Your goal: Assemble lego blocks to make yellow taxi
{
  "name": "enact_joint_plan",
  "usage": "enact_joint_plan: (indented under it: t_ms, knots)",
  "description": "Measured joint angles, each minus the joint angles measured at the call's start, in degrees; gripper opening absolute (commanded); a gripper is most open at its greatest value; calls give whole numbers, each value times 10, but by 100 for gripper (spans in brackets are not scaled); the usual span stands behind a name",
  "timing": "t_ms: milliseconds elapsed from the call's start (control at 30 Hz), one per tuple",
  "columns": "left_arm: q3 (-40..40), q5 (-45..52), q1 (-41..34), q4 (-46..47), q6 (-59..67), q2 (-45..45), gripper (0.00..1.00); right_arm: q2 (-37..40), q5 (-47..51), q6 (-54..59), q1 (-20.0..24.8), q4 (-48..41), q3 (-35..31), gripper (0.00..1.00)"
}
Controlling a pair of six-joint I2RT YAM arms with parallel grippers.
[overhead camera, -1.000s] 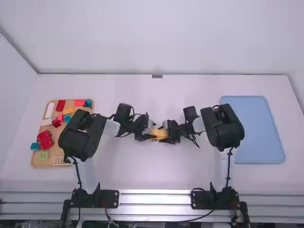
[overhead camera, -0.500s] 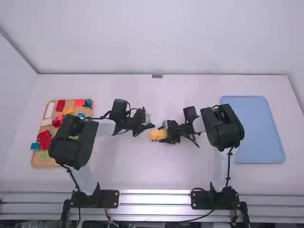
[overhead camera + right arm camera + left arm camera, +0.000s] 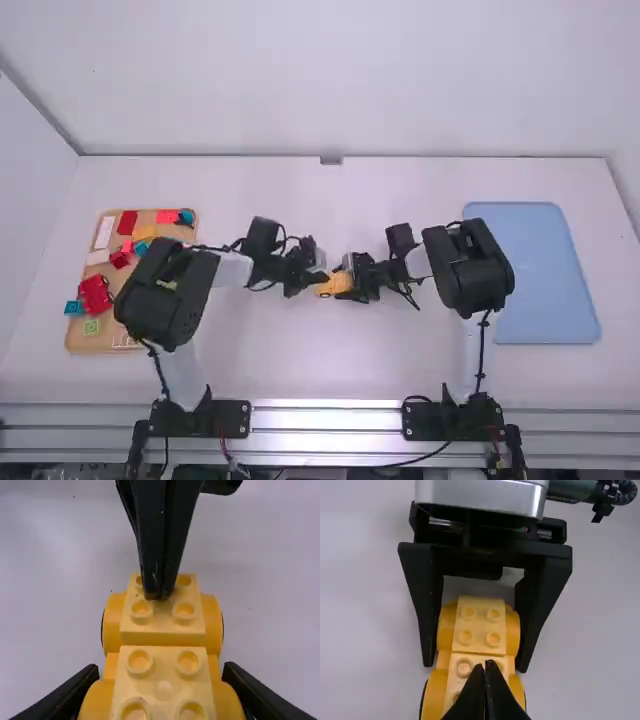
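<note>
1. Change since the earlier frame: my left gripper (image 3: 485, 664) had returned from a short way off and above to the left end of the yellow car (image 3: 162, 635). My right arm (image 3: 475, 270) and the car had kept their places.
2. Workpiece position: the car lay lengthwise between my two grippers, over the middle of the white table (image 3: 330, 370). Two studded bricks were seated end to end along its top.
3. Right claw: my right gripper (image 3: 161, 672) grasped the car's right-hand part, one finger along each flank. I judged that this grip served as a clamp, to stop the body sliding or turning under load.
4. Left claw: clenched on nothing, its tips were together on the top of the left-hand brick, among the studs. In my judgement this made a blunt press tool for seating that brick; an off-centre push could have tipped the car.
5. Arm pose: both arms were bent at the elbow, forearms reaching inward to meet over the workpiece. My left arm (image 3: 170, 290) passed beside the wooden tray (image 3: 76, 340), which held loose blocks (image 3: 129, 222).
6. Status: assembly appeared well advanced, pending a firm press.
</note>
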State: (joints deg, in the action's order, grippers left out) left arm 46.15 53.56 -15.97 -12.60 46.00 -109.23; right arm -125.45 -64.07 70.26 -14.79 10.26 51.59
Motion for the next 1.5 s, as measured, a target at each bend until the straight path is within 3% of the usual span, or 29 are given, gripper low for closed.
enact_joint_plan:
  t_ms: [767, 900, 933, 967, 1000, 1200, 1500]
  knots:
    - [24, -2, 1, 30, -2, -12, 2, 0, 3, -1, 0, 2, 2, 64]
    - [34, -34, 8, 52, -1, 14, 19, 0, 12, -2, 0, 0, 10, 64]
    - [46, -49, 20, 63, 2, 41, 46, 0, 13, -2, 0, 0, 11, 64]
    - [53, -54, 25, 70, 0, 53, 64, 0, 13, -2, 0, 0, 12, 64]
    - [58, -58, 29, 73, 0, 63, 99, 0, 14, -2, 0, -1, 12, 64]
    - [87, -134, 64, 87, -33, 155, 99, 0, 23, -2, 0, -3, 24, 64]
    - [86, -264, 68, 92, -181, 156, 99, 0, 54, -39, 3, -1, 44, 64]
